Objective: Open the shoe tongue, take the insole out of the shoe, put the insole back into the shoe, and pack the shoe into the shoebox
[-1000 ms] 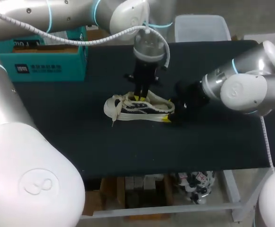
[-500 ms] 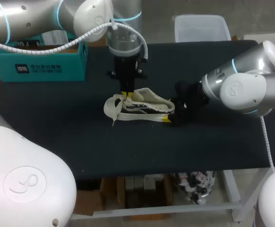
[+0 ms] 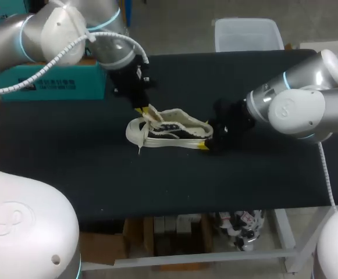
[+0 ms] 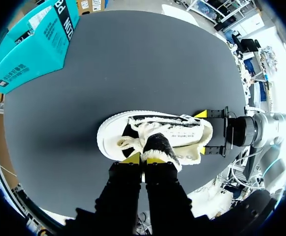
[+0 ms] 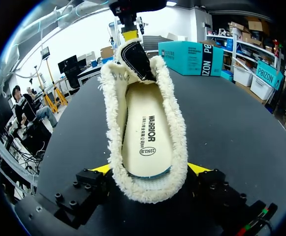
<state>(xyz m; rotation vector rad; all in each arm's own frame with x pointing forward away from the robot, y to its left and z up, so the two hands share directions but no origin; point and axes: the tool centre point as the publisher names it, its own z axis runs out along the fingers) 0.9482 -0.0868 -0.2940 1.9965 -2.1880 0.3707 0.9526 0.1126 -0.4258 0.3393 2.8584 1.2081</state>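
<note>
The shoe (image 3: 169, 129) sits on its sole on the table (image 3: 157, 180), and both arms are on it. At the shoe's lace end the left gripper (image 4: 143, 160) is clenched on the tongue (image 4: 157, 143), fingers pinched tight and holding it up clear of the opening. At the shoe's heel the right gripper (image 5: 150, 168) has one yellow tip pressed to each side of the fleecy collar — it's grasping the shoe. Inside the shoe the insole (image 5: 145, 132) lies flat, in plain sight. The teal shoebox (image 3: 58, 81) stands well apart from the shoe, out beyond its toe end.
</note>
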